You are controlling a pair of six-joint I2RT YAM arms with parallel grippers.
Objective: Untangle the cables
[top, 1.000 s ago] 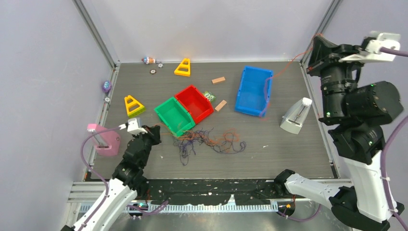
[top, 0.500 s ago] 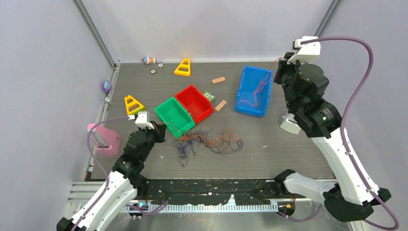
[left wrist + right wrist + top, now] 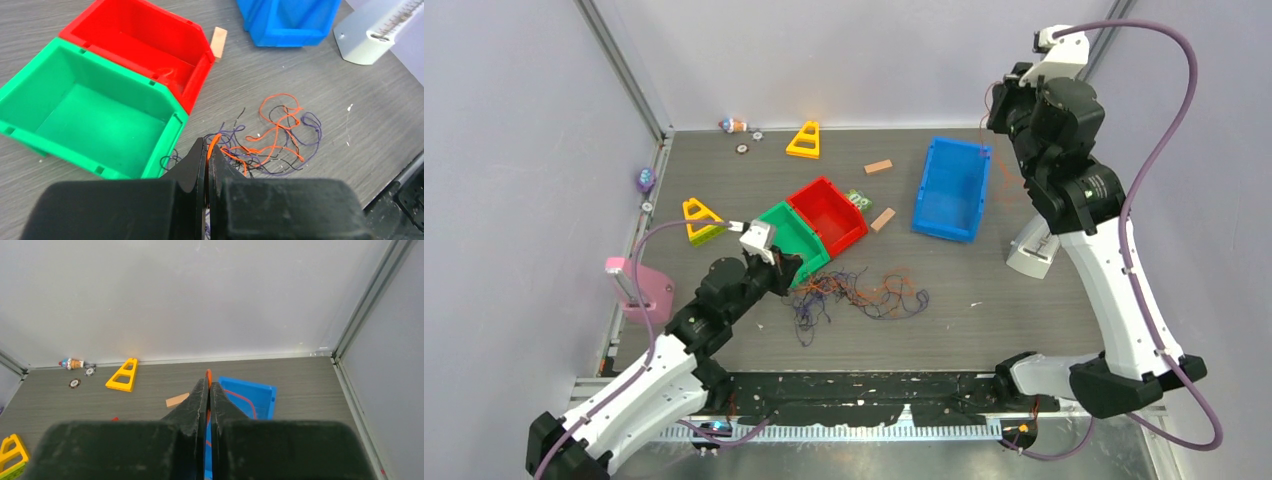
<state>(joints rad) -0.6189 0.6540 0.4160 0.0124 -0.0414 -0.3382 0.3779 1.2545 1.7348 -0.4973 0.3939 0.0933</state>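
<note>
The grey table (image 3: 1024,320) carries three open bins. The blue bin (image 3: 952,188) sits at the far right, with the red bin (image 3: 829,213) and the green bin (image 3: 786,232) side by side near the middle.

The right arm reaches high over the far right corner. Its right gripper (image 3: 208,385) has its fingers pressed together on a lifted orange cable (image 3: 208,373), which runs down towards the blue bin below.

The left arm stretches low across the near left. The left gripper (image 3: 207,150) sits just beside the near corner of the green bin, with its fingers pinched on an orange-red cable (image 3: 214,141) at the left edge of the heap.

The rest of the cables (image 3: 869,292) lie on the table just near of the red and green bins. They form a loose knot of orange-red and dark purple loops.

The step in hand looks like drawing single strands out of the heap. To do it well, the left gripper should lift slowly and pull away from the knot, so the loops slide open rather than cinch. If dark strands rise with the orange one, ease off and shift the direction of pull. The right gripper should hold its line clear of the blue bin's rim, where it could snag.
</note>
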